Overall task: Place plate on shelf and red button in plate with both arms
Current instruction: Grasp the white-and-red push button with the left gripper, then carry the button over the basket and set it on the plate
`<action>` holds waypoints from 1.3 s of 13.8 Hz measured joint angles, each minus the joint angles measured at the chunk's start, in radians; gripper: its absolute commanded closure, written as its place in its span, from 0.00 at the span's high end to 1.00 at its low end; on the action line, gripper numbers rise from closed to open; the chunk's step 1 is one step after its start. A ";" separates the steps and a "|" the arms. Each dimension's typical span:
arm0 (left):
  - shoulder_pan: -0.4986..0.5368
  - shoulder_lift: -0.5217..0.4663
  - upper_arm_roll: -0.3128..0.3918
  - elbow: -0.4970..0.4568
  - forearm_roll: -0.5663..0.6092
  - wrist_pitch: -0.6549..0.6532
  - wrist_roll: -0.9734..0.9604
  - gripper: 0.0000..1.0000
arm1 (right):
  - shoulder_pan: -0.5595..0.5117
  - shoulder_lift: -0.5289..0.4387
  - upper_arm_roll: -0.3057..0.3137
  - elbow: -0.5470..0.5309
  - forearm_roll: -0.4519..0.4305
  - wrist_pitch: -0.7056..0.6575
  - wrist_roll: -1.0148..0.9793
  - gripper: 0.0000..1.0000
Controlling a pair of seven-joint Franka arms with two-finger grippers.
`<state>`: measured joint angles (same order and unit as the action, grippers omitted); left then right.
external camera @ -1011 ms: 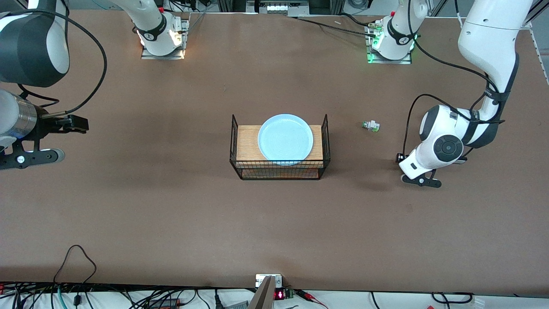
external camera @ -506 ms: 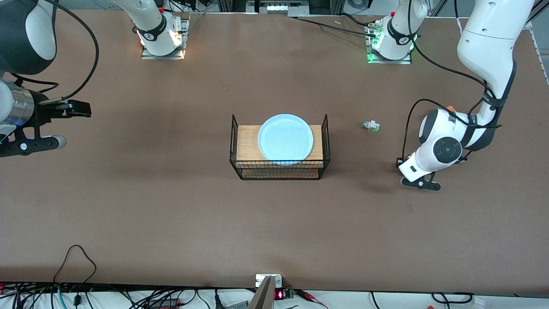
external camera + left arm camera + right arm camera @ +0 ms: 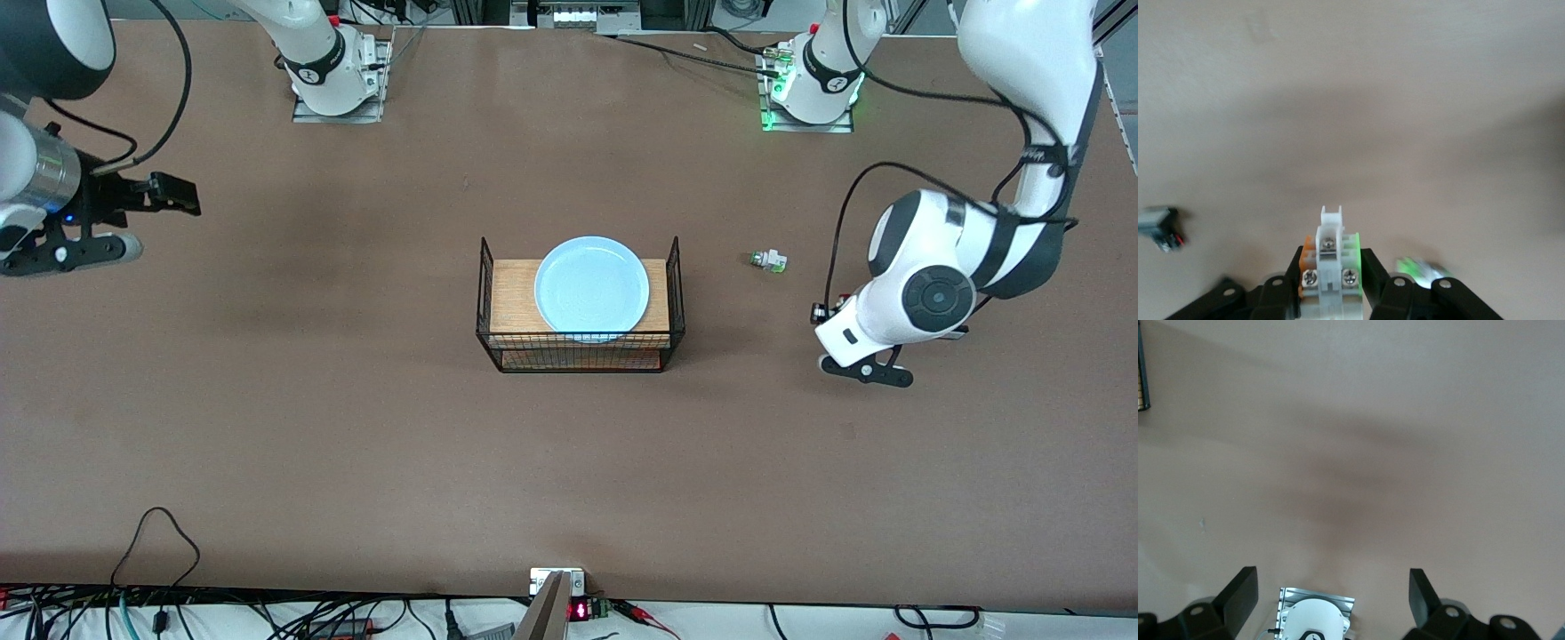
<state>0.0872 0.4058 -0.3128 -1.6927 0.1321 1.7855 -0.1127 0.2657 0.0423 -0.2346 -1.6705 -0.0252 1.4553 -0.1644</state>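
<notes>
Left gripper (image 3: 1331,293), clamped on a white-bodied button (image 3: 1330,267) whose body points forward between the fingers, hangs off the rack's end, nearer the plate (image 3: 591,288) than the open, waiting right gripper (image 3: 1331,600).

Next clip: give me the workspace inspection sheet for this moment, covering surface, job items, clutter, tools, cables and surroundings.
Surface: brown table, bare over most of its area.
Job's things: plate lies on the wooden shelf of the wire rack mid-table; red button is held by its white body, cap hidden.
Clutter: white-and-green button on the table beside the rack, toward the left arm's end; small grey part near it.
Grippers: left tool shut on the red button, low over the table; right tool open, empty, waiting over the right arm's end.
Cables: black loop at the camera-side edge.
Surroundings: green light at the left arm's base.
</notes>
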 measured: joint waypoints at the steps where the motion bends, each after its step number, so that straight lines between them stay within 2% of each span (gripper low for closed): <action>1: -0.003 -0.007 -0.008 0.066 -0.080 -0.081 -0.009 0.06 | 0.001 -0.028 0.007 -0.033 0.000 0.009 0.011 1.00; 4: -0.050 -0.014 -0.016 0.242 -0.243 -0.252 -0.130 0.06 | 0.003 -0.072 0.057 -0.057 -0.005 0.020 0.107 1.00; 7: -0.200 -0.011 -0.023 0.322 -0.282 -0.269 -0.323 0.04 | 0.006 -0.097 0.091 -0.059 -0.013 0.022 0.186 1.00; 11: -0.382 0.053 -0.023 0.387 -0.294 -0.118 -0.455 0.04 | 0.005 -0.095 0.089 -0.045 -0.049 0.070 0.182 1.00; 16: -0.470 0.196 -0.014 0.396 -0.271 0.065 -0.468 0.06 | -0.017 -0.050 0.064 0.052 -0.062 0.070 -0.002 1.00; 17: -0.470 0.224 -0.012 0.397 -0.236 0.083 -0.468 0.14 | -0.021 -0.049 0.057 0.058 -0.062 0.058 -0.010 1.00; 18: -0.469 0.248 -0.011 0.398 -0.211 0.101 -0.467 0.43 | -0.025 -0.049 0.054 0.060 -0.062 0.039 -0.008 1.00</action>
<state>-0.3818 0.6541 -0.3237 -1.2946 -0.0791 1.8866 -0.5802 0.2403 -0.0066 -0.1802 -1.6100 -0.0874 1.4942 -0.1729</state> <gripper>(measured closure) 0.639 0.000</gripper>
